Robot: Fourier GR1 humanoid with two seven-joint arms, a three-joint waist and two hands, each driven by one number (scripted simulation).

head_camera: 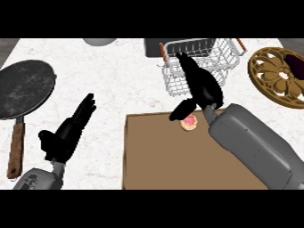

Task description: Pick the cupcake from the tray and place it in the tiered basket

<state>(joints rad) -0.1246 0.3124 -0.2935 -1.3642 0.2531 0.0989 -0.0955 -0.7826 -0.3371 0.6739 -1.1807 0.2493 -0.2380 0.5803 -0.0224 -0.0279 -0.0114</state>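
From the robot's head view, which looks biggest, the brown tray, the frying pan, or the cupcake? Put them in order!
Largest to smallest, as they look here:
1. Brown tray
2. Frying pan, handle included
3. Cupcake, tiny and partly hidden by the right hand

The tray is cut off by the view's lower edge, so it may be bigger.

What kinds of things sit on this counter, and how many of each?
Pan: 1
Brown tray: 1
Cupcake: 1
Wire tiered basket: 1
Round gold trivet: 1
Eggplant: 1
Dark object behind the basket: 1
Total: 7
A grey object at the top edge is too cut off to name.
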